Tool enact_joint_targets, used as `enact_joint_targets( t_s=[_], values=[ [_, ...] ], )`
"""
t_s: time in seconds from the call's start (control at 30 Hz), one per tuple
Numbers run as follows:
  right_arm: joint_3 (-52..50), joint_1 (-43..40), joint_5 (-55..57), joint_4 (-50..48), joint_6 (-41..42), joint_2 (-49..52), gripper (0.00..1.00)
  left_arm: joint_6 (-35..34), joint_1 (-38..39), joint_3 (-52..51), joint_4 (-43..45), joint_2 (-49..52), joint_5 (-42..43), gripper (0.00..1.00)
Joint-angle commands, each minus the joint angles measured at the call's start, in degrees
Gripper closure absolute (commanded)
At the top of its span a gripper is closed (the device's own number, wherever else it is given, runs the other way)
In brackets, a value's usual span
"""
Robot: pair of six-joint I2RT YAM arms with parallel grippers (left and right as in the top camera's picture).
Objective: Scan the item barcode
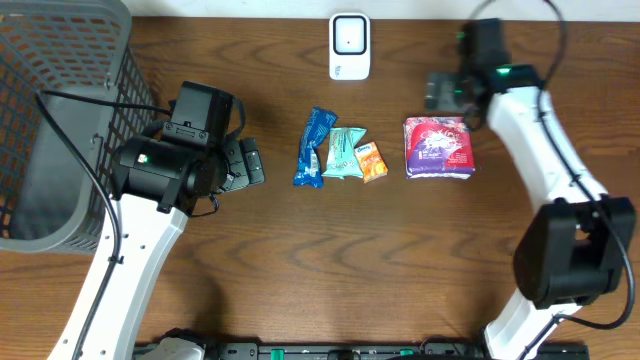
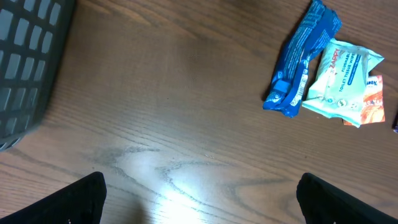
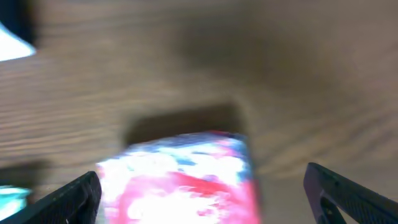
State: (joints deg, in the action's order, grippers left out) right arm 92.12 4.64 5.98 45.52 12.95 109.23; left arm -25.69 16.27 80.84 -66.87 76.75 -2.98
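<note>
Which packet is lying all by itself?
The red and purple packet, off to one side. The blue packet, the teal packet and the orange packet lie bunched together, touching.

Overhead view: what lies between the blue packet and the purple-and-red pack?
Between the blue packet and the purple-and-red pack lie a teal wipes pack and a small orange sachet, seen overhead.

The wooden table [image 1: 400, 260] carried a grey basket [image 1: 60, 120], a white scanner [image 1: 349, 45], a blue packet [image 1: 314, 147], a teal pack [image 1: 346, 153], an orange sachet [image 1: 371, 161] and a purple pack [image 1: 438, 148].
</note>
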Motion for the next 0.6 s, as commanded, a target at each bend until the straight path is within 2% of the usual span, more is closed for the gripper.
enact_joint_targets(
  t_s=[0.0, 0.13, 0.33, 0.5, 0.57],
  values=[
    [-0.5, -6.2, -7.9, 1.3, -5.5, -0.9, 0.01, -0.5, -0.2, -0.1, -0.1, 0.3, -0.7, 0.02],
    [-3.7, -12.0, -18.8, 0.4, -9.4, -0.8, 0.01, -0.5, -0.2, -0.1, -0.1, 0.3, -0.7, 0.02],
    [-12.4, -17.4, -37.8, -8.3, -11.8, -0.8, 0.09, -0.5, -0.2, -0.1, -0.1, 0.3, -0.7, 0.02],
    [-18.9, -17.6, -38.5, -13.6, -11.8, -0.8, 0.22, -0.5, -0.2, -0.1, -0.1, 0.3, -0.7, 0.02],
    [-21.1, -17.4, -38.5, -15.2, -11.8, -0.8, 0.24, -0.5, -0.2, -0.1, -0.1, 0.3, -0.7, 0.02]
  ],
)
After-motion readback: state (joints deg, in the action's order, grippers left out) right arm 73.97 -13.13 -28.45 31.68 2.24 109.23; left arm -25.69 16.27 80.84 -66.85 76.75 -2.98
